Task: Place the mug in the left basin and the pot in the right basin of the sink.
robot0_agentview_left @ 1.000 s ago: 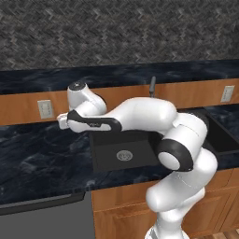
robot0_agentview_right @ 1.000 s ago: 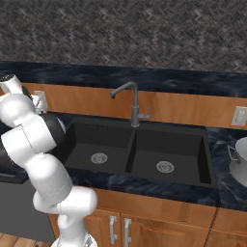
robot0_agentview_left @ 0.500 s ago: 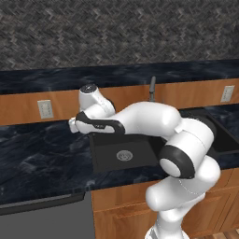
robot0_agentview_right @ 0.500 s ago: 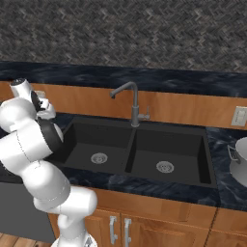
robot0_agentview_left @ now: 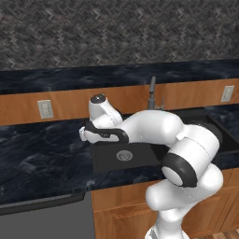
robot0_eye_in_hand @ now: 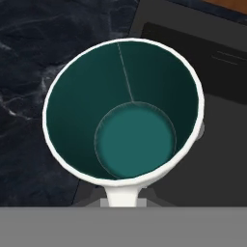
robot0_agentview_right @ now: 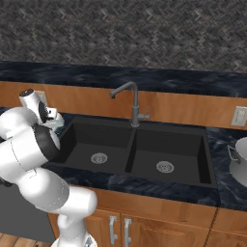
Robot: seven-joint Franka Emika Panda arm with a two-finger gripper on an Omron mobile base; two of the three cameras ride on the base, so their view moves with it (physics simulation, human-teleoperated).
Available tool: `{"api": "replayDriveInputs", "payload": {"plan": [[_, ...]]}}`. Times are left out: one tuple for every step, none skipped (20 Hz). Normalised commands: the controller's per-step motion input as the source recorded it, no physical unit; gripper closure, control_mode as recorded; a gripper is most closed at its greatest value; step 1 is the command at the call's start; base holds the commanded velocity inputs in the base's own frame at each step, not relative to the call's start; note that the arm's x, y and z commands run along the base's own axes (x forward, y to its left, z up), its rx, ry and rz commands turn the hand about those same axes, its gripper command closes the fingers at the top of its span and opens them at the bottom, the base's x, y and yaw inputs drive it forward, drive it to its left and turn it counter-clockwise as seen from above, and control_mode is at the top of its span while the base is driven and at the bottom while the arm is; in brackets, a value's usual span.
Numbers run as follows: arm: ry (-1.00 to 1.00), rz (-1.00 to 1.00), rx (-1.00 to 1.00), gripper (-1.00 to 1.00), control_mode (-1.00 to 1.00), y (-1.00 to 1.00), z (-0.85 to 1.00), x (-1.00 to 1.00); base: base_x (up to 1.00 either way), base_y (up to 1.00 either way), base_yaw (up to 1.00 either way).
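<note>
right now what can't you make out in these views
- Jaws: in the hand view the mug covers them, so the grip itself is hidden.
- Mug from the bases: the arm hides most of it; a white sliver shows.
- Pot: cut off by the right edge of the right base view.
- Right basin: largely behind the arm in the left base view.

A small white mug, smooth like glazed ceramic with a satin teal-green inside, above a glossy, dark blue-black marbled stone table. The matte black double sink carries round brushed-steel drains and a tall grey metal faucet. Varnished wood cabinet fronts gleam below; a rough grey herringbone stone wall rises behind.
</note>
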Motion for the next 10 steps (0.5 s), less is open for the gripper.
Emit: {"api": "replayDriveInputs", "payload": {"plan": [[0.0,0.0,0.0,1.0,-1.0,-0.38,-0.19,0.0,0.0,0.0,0.0],[0.0,0.0,0.0,1.0,-1.0,-0.41,-0.18,0.0,0.0,0.0,0.0],[0.0,0.0,0.0,1.0,-1.0,-0.44,-0.18,0.0,0.0,0.0,0.0],[0.0,0.0,0.0,1.0,-1.0,-0.46,-0.18,0.0,0.0,0.0,0.0],[0.0,0.0,0.0,1.0,-1.0,-0.47,-0.2,0.0,0.0,0.0,0.0],[0.0,0.0,0.0,1.0,-1.0,-0.5,-0.24,0.0,0.0,0.0,0.0],[0.0,0.0,0.0,1.0,-1.0,-0.51,-0.26,0.0,0.0,0.0,0.0],[0.0,0.0,0.0,1.0,-1.0,-0.51,-0.28,0.0,0.0,0.0,0.0],[0.0,0.0,0.0,1.0,-1.0,-0.5,-0.32,0.0,0.0,0.0,0.0],[0.0,0.0,0.0,1.0,-1.0,-0.46,-0.4,0.0,0.0,0.0,0.0]]}}
